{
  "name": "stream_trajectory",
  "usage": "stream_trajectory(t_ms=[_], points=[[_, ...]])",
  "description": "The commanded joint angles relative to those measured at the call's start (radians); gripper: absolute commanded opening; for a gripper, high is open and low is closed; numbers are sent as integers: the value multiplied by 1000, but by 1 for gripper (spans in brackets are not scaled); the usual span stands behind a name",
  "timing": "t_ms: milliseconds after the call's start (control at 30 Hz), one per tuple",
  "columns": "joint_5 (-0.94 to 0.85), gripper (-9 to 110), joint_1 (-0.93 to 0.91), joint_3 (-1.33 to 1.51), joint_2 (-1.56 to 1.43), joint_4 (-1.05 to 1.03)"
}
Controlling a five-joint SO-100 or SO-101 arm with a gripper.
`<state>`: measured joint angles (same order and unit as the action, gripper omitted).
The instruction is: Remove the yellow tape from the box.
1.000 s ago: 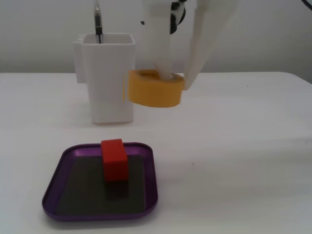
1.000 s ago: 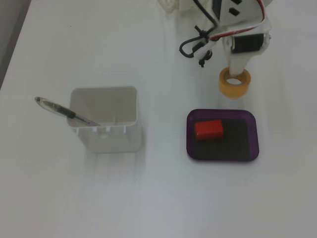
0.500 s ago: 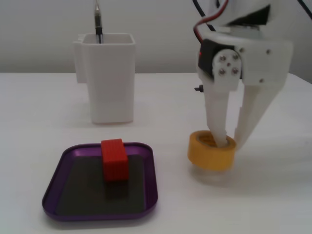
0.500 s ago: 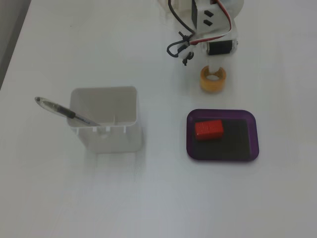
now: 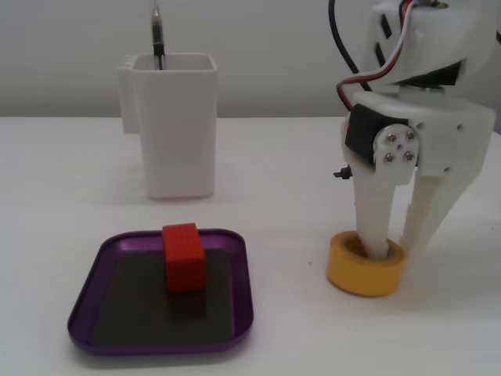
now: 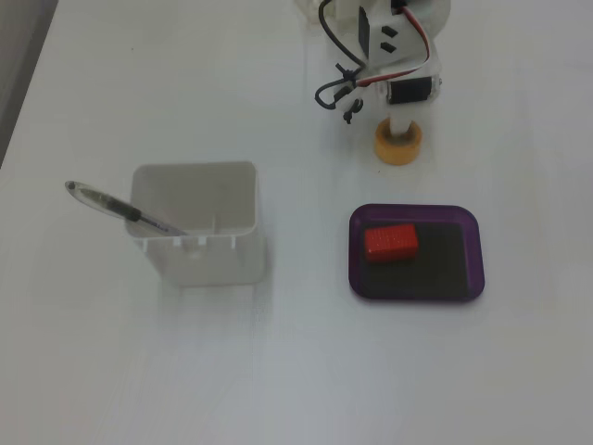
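Observation:
The yellow tape [image 5: 364, 274] lies flat on the white table, to the right of the box and outside it; it also shows in the other fixed view [image 6: 398, 148]. The box, a shallow purple tray [image 5: 82, 313] [image 6: 354, 260], holds only a red block [image 5: 184, 257] [image 6: 390, 241] standing on its dark floor. My white gripper [image 5: 395, 247] [image 6: 400, 130] points down onto the tape. One finger [image 5: 373, 219] is inside the hollow core and the other [image 5: 421, 223] is outside the roll, so the jaws pinch the roll's wall.
A tall white square container [image 5: 180, 133] [image 6: 213, 255] with a pen [image 5: 157, 35] [image 6: 120, 209] in it stands behind the tray. Black and red cables [image 6: 338, 88] hang by the gripper's wrist.

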<state>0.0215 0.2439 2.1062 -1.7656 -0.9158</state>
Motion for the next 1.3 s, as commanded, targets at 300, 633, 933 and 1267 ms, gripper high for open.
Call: stream_trajectory(t_ms=[300,633,933,1267], points=[[5,14,-14,-20,-72,-69],[-2,17,-14,-23,-364,-130],[-2,17,-14,-3,-804,-130],[-2,17,-32,244,-1276,-230]])
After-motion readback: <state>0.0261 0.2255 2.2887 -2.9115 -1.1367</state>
